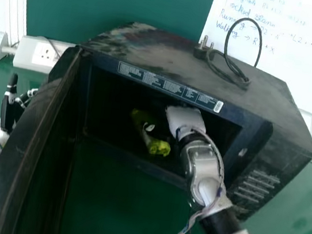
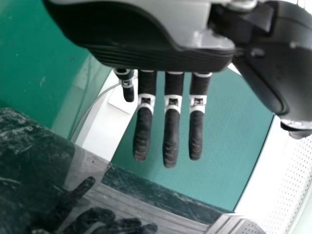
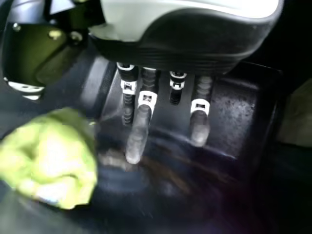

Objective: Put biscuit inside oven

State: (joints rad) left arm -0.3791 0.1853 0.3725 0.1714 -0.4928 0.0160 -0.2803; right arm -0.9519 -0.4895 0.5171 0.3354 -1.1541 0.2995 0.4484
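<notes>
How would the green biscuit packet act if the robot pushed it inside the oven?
The packet would probably crinkle and give a little, since its wrapper looks wrinkled. It might slide rather than roll, because it seems to lie lengthwise on the oven floor, which looks smooth. Biscuits inside could break, so gentle pushing seems wise.

A glossy green table [image 1: 296,233] carries the dusty black oven [image 1: 263,100], which stands directly on it.
</notes>
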